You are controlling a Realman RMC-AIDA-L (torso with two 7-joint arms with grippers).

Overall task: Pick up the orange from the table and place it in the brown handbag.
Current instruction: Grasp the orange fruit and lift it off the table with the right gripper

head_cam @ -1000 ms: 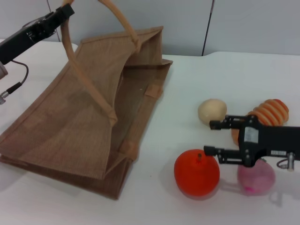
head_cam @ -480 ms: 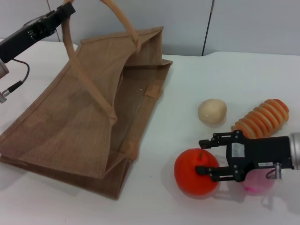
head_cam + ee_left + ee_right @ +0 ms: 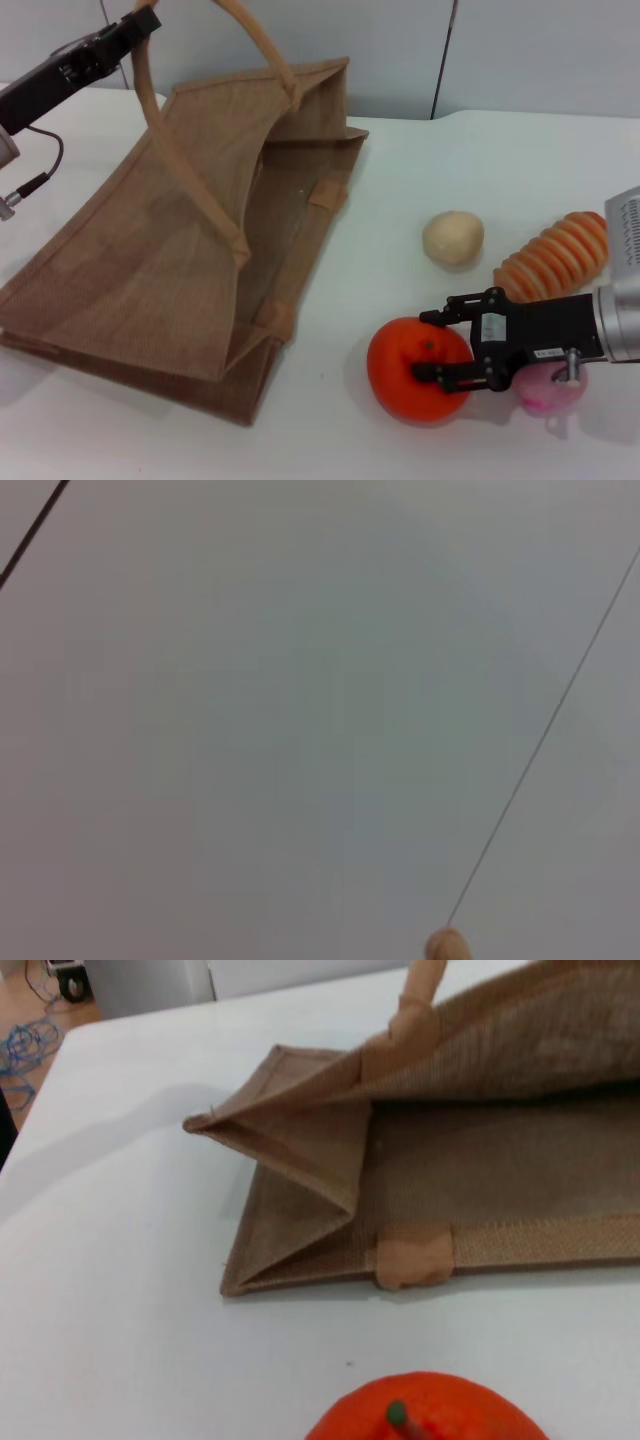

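The orange [image 3: 412, 372] sits on the white table [image 3: 500, 160] near the front, and its top with the dark stem also shows in the right wrist view [image 3: 440, 1415]. My right gripper [image 3: 437, 345] reaches in from the right, open, with one black finger on the far side and one on the near side of the orange's right half. The brown handbag [image 3: 180, 230] lies at the left with its mouth facing the orange; its open end fills the right wrist view [image 3: 480, 1170]. At the top left, my left gripper [image 3: 135, 22] holds one looped handle up.
A beige round item [image 3: 453, 238] and a ribbed orange-and-cream bread-like item [image 3: 555, 255] lie behind the right gripper. A pink round fruit [image 3: 545, 390] sits under the right arm. A cable [image 3: 30, 185] hangs at the left edge.
My right gripper has moved left and lower, from beside the orange to straddling its right half. The orange has stayed in about the same place. The left arm and bag have not moved.
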